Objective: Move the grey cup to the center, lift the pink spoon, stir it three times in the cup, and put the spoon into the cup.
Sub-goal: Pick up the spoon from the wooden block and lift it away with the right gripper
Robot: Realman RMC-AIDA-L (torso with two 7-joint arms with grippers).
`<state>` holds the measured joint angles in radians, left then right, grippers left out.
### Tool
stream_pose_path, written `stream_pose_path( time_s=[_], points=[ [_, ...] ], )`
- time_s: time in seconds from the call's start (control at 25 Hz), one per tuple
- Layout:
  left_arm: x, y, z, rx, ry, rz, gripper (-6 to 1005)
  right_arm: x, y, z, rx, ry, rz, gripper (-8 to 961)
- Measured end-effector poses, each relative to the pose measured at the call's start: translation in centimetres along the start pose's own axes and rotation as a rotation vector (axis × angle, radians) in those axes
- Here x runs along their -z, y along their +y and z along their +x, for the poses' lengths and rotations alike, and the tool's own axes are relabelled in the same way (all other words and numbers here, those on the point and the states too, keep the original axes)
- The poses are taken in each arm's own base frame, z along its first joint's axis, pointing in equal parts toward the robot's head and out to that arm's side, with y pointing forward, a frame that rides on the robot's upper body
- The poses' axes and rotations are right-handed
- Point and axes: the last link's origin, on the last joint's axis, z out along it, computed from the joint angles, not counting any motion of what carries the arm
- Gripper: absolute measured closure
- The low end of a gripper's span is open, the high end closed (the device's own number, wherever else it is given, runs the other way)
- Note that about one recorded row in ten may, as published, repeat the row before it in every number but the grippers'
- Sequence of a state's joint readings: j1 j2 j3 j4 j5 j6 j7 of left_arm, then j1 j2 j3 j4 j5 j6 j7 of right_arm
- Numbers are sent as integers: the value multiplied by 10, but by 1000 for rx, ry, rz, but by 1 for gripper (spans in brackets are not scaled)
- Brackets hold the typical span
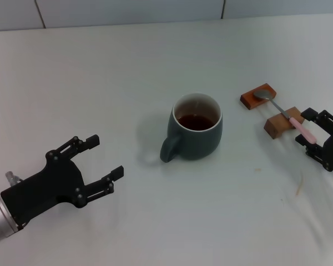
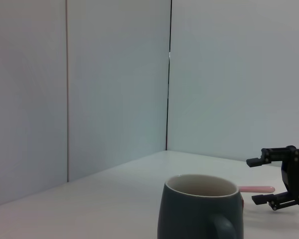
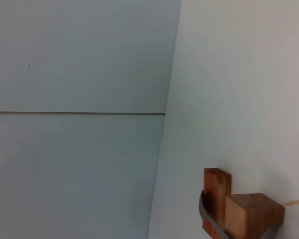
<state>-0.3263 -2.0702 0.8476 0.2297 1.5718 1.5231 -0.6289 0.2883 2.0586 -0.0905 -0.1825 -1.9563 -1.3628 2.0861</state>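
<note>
— Where is the slim pink-handled metal spoon (image 1: 291, 118)?
— Propped across two brown wooden blocks (image 1: 270, 111), handle end between the right gripper (image 1: 313, 131)'s spread fingers; squat slate-grey ceramic mug (image 1: 195, 127) sits central.
— Left gripper (image 1: 104, 164)?
— Open, idle, farther off.

The grey cup (image 1: 195, 126) is set at the tabletop's (image 1: 100, 83) centre. Toward the right edge, the pink spoon (image 1: 286, 114) is laid across two wooden blocks (image 1: 282, 124), one behind the other.
</note>
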Motion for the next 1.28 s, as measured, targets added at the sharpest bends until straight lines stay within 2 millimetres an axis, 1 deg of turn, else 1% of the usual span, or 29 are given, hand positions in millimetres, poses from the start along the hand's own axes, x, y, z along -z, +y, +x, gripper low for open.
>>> stream_pose_path(
  time_s=[0.36, 0.8, 1.12, 1.28],
  points=[
    [1, -1, 1, 0, 11, 7, 158, -3, 0, 0, 2, 2, 5, 201],
    [1, -1, 2, 0, 13, 10, 158, -5, 1, 1, -3, 5, 3, 272],
    [1, -1, 2, 1, 14, 10, 158, -4, -3, 4, -23, 2, 14, 323],
    [1, -1, 2, 1, 15, 9, 158, -3, -4, 4, -28, -5, 16, 509]
  ],
)
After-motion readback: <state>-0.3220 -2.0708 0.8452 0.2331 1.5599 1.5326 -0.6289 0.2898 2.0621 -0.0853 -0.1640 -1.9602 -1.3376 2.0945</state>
